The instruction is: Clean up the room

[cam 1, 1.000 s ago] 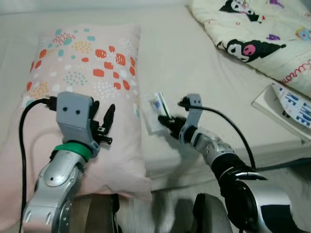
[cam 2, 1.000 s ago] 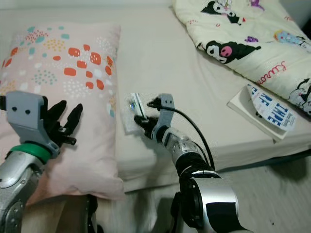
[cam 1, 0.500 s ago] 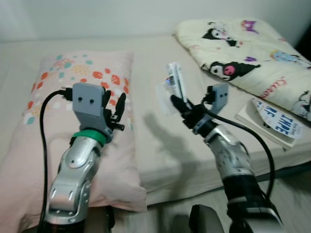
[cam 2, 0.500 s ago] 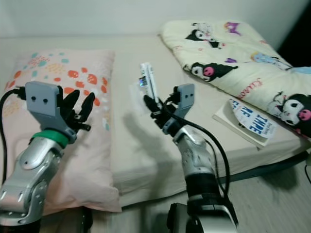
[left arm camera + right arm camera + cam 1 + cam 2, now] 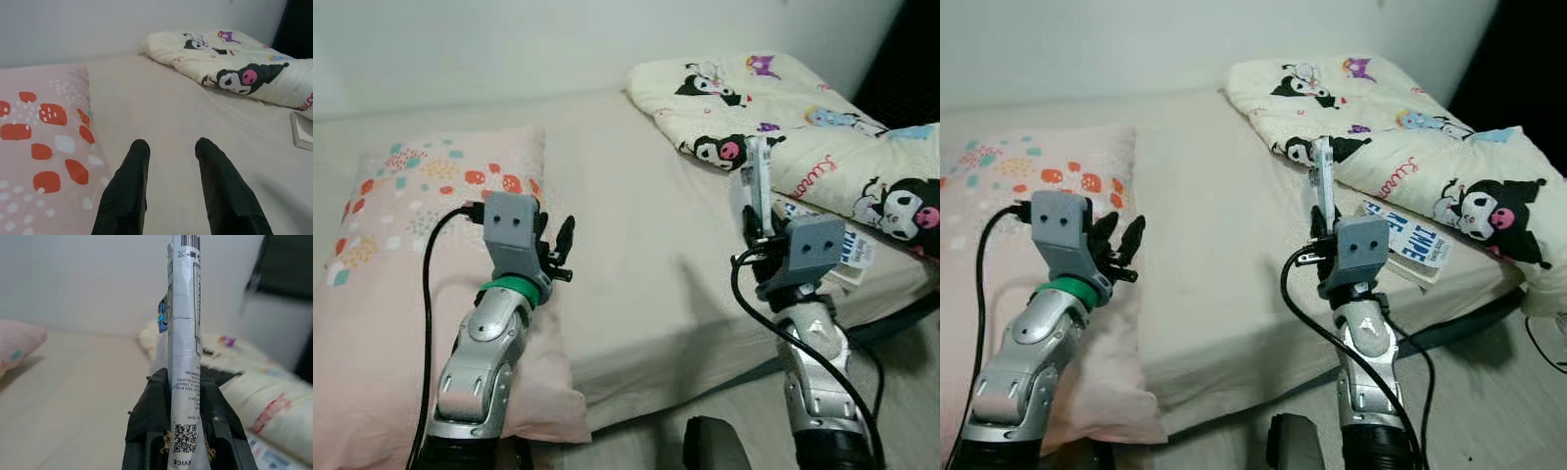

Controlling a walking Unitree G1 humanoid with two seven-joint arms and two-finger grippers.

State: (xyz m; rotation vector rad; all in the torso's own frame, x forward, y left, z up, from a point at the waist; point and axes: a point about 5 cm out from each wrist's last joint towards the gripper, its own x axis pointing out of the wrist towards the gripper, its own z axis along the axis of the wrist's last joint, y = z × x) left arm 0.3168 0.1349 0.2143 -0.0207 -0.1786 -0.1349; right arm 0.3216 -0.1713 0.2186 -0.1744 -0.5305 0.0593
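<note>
Pinching an upright packet [image 5: 183, 333], the right end effector [image 5: 183, 391] reveals its barcode.

Soft, even indoor light is falling across the bed [image 5: 636, 245], bright enough to keep colours clear, with no glare showing anywhere. The right arm is casting a faint, diffuse shadow on the sheet, and a darker band is lying under the mattress edge. The far right corner of the room is sinking into near black. Both head views are looking slightly soft and grainy. In the right wrist view, the flat packet [image 5: 184, 333] pinched between the right gripper [image 5: 183, 382] jaws is reading fairly sharp, while everything beyond the jaws is blurring out. The left wrist view is staying evenly lit and reasonably crisp past the parted fingers [image 5: 127, 186].
</note>
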